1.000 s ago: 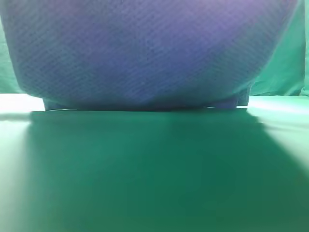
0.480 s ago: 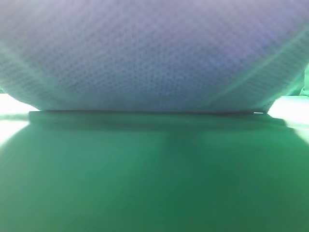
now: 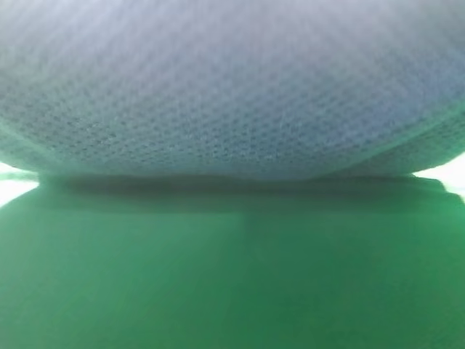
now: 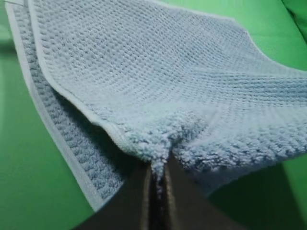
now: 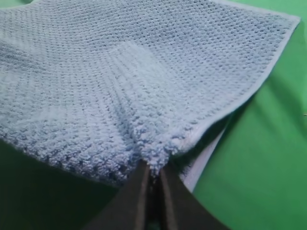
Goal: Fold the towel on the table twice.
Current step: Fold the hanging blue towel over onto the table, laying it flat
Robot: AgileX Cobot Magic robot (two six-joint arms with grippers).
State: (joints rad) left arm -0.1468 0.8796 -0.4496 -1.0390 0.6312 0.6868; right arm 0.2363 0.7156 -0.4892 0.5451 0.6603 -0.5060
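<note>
The table (image 3: 232, 276) is the largest thing, a matte green surface filling the lower half of the high view and showing as green margins in both wrist views. There is one of it.

The towel (image 3: 232, 94) comes next, also one: a blue-grey waffle-knit cloth with a thin pale edge. In the high view it hangs so close to the lens that it fills the whole upper half as a soft blur, its lower edge sagging in a shallow curve above a dark shadow on the table (no arm or gripper can be made out there). The wrist views supply what that view hides. From the left wrist, the towel (image 4: 182, 72) lies in two layers, the upper one lifted, the lower one's pale hem running along the left side on the green. From the right wrist, the towel (image 5: 144, 72) spreads away from the grip, with a second layer's pale edge peeking out at lower right.

Two grippers, smallest of all. The left gripper (image 4: 157, 179) has its dark jaws pinched tight on a bunched corner of cloth. The right gripper (image 5: 152, 179) is likewise clamped on a gathered bit of towel.
</note>
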